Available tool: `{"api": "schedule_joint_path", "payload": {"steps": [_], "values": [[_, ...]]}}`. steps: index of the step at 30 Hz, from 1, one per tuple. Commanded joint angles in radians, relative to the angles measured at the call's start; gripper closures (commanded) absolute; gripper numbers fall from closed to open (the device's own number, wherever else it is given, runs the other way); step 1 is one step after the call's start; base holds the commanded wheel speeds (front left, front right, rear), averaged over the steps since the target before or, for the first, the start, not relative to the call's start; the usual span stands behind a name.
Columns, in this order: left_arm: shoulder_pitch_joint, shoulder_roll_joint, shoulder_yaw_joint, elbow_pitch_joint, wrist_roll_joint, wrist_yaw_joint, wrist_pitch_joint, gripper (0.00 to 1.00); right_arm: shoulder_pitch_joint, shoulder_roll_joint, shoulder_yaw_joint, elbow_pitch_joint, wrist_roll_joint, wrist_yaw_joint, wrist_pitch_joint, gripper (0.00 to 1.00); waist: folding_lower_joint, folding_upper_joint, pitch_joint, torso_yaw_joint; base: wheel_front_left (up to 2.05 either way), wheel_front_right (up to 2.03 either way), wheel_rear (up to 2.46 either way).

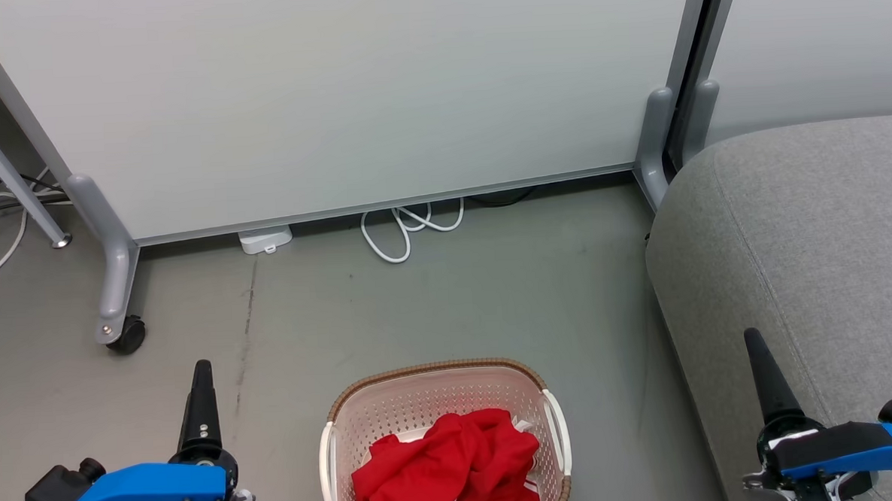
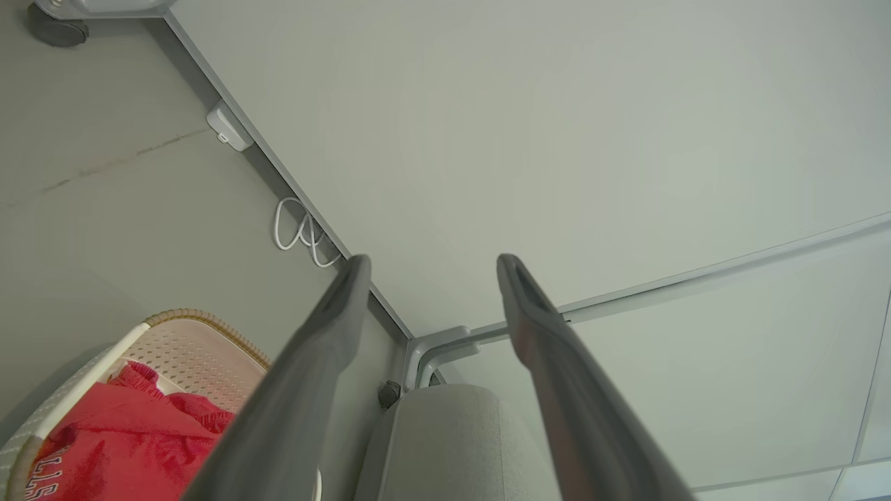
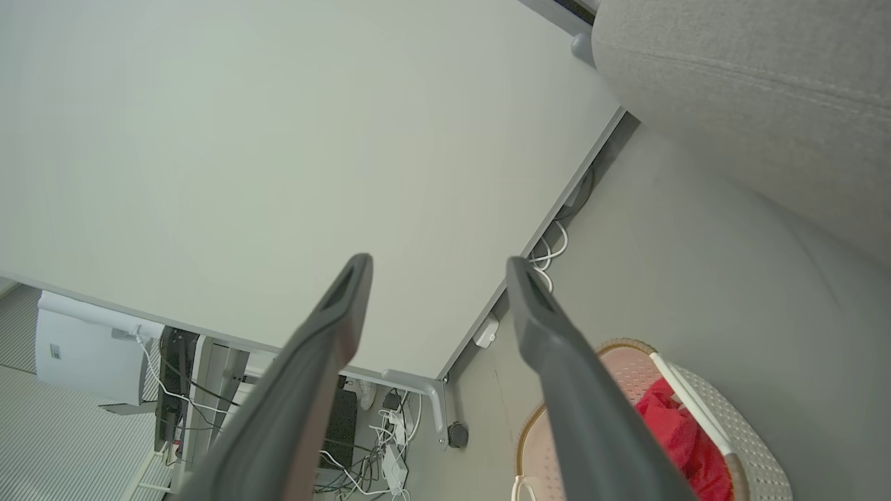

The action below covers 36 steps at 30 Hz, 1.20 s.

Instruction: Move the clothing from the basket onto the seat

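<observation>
The cream perforated basket (image 1: 351, 413) with a brown rim stands on the floor at the bottom centre, and the red clothing (image 1: 455, 461) is bunched inside it. White lettering shows on the clothing (image 2: 132, 445) in the left wrist view, inside the basket (image 2: 188, 348). The grey seat (image 1: 815, 249) fills the right side. My left gripper (image 1: 201, 366) hangs left of the basket, open and empty; its fingers (image 2: 334, 313) stand wide apart. My right gripper (image 1: 752, 336) is open over the seat's front edge, its fingers (image 3: 536, 313) apart, with the basket (image 3: 752, 445), clothing (image 3: 682, 438) and seat (image 3: 752, 90) beyond.
A pale partition panel (image 1: 349, 96) on grey feet with a caster (image 1: 127, 336) stands behind the basket. A white cable loop (image 1: 407, 229) and a small white box (image 1: 265, 239) lie at its base. Bare grey floor (image 1: 456, 303) lies between panel and basket.
</observation>
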Motion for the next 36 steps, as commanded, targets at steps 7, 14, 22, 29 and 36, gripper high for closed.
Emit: {"api": "schedule_joint_path", "payload": {"steps": [7,14,22,29,36], "values": [[-0.031,0.009,-0.021,-0.026,0.178,0.003,-0.035,0.0,-0.03,-0.007,0.006,-0.024,-0.175,0.001,-0.037,0.0,0.0,0.0,0.002,0.002,0.0,0.0,0.0],[-0.033,0.012,-0.039,-0.026,0.318,0.0,-0.06,0.0,-0.033,-0.008,0.015,-0.022,-0.304,0.001,-0.061,0.0,0.0,0.0,0.004,0.003,0.0,0.0,0.0],[-0.035,0.017,-0.055,-0.021,0.45,0.002,-0.086,0.0,-0.038,-0.009,0.022,-0.014,-0.43,0.002,-0.088,0.0,0.0,0.0,0.005,0.004,0.0,0.0,0.0],[-0.036,0.02,-0.07,-0.019,0.542,0.002,-0.108,0.0,-0.044,-0.01,0.024,-0.005,-0.525,0.002,-0.109,0.0,0.0,0.0,0.005,0.005,0.0,0.0,0.0],[-0.029,0.02,-0.08,-0.014,0.608,0.0,-0.125,0.0,-0.044,-0.011,0.028,0.0,-0.599,0.002,-0.127,0.0,0.0,0.0,0.004,0.005,0.0,0.0,0.0]]}}
